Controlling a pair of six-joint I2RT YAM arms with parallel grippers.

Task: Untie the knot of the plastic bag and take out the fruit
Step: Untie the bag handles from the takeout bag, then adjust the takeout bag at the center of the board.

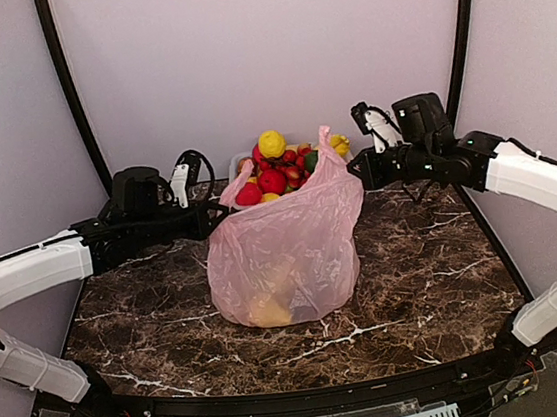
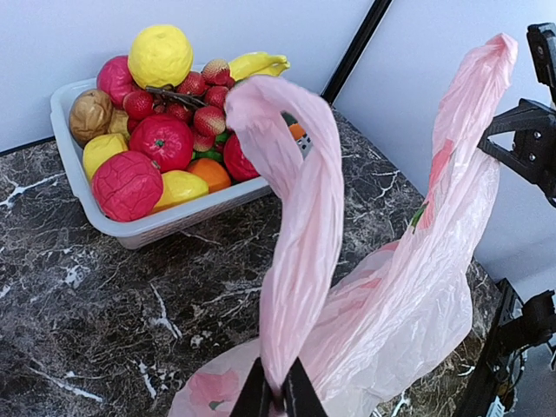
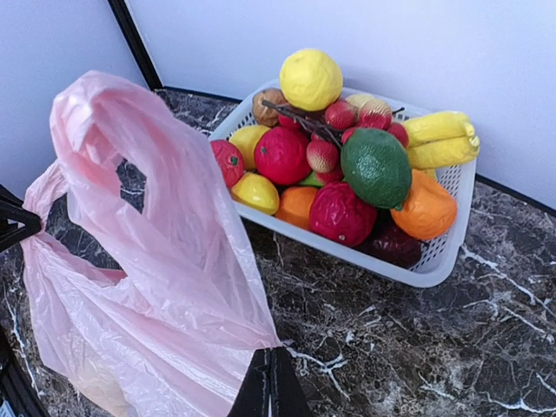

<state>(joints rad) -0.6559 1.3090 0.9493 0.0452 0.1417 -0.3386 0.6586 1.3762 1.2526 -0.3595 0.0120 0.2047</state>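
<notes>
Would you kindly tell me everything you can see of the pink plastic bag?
The thin, crinkly, translucent pink plastic bag stands on the dark marble table before a white basket of fruit. Its two handle loops are drawn up and apart, one pinched in the left hand, the other in the right hand. No knot shows. A yellowish shape shows through near its base.

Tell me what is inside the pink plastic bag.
Through the plastic bag, a yellowish shape shows at its bottom. Anything else inside is hidden by the crinkled pink film.
</notes>
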